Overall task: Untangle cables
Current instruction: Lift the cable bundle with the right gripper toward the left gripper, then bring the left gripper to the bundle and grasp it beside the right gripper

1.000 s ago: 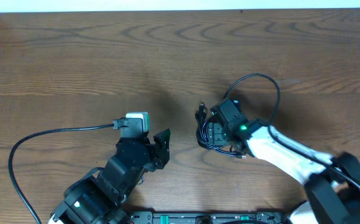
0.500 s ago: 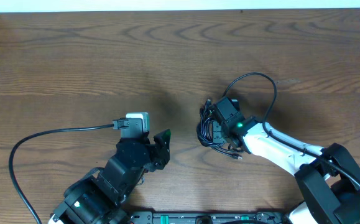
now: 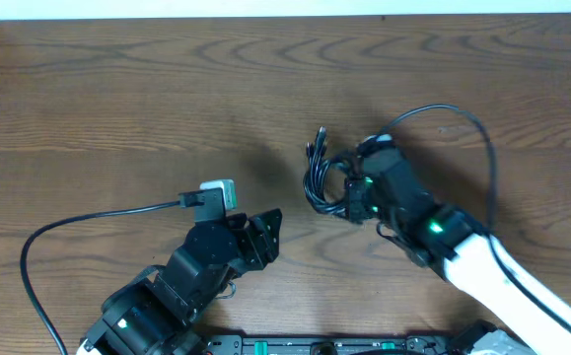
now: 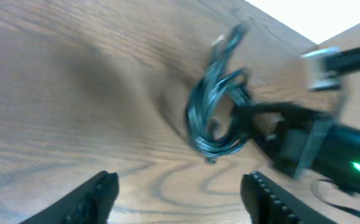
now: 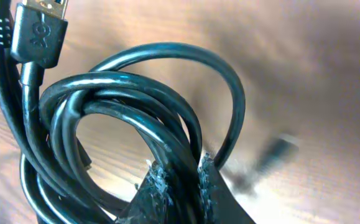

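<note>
Since a second ago the right gripper (image 3: 352,193) has swung round and closed, and the cables (image 3: 320,182) have shifted a little up and to the left with it; the left gripper (image 3: 257,235) has widened slightly.

Overhead: the cables are a tight black bundle of loops at mid-table (image 3: 117,89), with a few plug ends splaying upward from the top. The right gripper's jaws are pinched together on the bundle's right side. The left gripper sits well apart to the lower left, jaws spread, with nothing between them. No writing can be read from here, and the bundle's separate strands cannot be counted.

Left wrist: the picture is motion-blurred. The left gripper (image 4: 183,196) shows only its two fingertips at the bottom edge, wide apart. Beyond them the cables (image 4: 211,118) hang looped above the wood, with the right gripper (image 4: 251,124) touching their right side.

Right wrist: the right gripper (image 5: 181,185) is clamped on several glossy strands of the cables (image 5: 136,106); its frayed pads (image 5: 158,186) are cut off by the bottom edge. A plug (image 5: 40,31) at top left carries an embossed mark, not legible as letters. The background is blurred.
</note>
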Tool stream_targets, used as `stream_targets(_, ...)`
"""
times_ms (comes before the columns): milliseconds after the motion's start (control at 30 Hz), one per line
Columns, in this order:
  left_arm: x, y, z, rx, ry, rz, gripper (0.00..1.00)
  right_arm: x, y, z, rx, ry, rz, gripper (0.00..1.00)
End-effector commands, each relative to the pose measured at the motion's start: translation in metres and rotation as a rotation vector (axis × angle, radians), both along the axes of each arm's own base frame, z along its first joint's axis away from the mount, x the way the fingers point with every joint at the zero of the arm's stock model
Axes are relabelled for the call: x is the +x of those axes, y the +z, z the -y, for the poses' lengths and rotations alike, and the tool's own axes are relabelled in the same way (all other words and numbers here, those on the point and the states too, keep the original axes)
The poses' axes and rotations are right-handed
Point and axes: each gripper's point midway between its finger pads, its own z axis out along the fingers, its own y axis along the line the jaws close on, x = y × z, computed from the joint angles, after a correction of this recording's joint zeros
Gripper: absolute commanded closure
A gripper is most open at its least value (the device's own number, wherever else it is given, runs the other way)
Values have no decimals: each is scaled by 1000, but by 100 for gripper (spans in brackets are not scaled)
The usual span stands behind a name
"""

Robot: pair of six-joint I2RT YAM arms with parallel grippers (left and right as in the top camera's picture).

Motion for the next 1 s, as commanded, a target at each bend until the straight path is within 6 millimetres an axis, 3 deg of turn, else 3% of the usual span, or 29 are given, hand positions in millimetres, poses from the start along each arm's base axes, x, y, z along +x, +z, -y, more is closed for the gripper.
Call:
stream_targets(0,-2,7,11,-110,11,-48,28,4,50,5,48,6,158,99)
stream_targets(67,-2,14,21,-153,-31,-41,28,3,67,5,67,19,216,99)
stream_targets(167,1,26,35,-184,-91,4,28,1,78,7,83,22,246,99)
stream_targets(300,4,31,49,-190,-157,36,28,-3,78,2,102,51,236,99)
stream_targets(567,13,11,57,-143,-156,-19,33,-8,79,-6,135,97,221,99)
stream_targets(833,24,28,67,-177,-172,63,35,-15,79,-15,157,157,207,99)
stream_targets(900,24,26,68,-168,-177,64,39,-15,80,-15,158,157,208,99)
stream_targets(967,24,24,67,-154,-184,66,50,-16,80,-16,162,161,207,99)
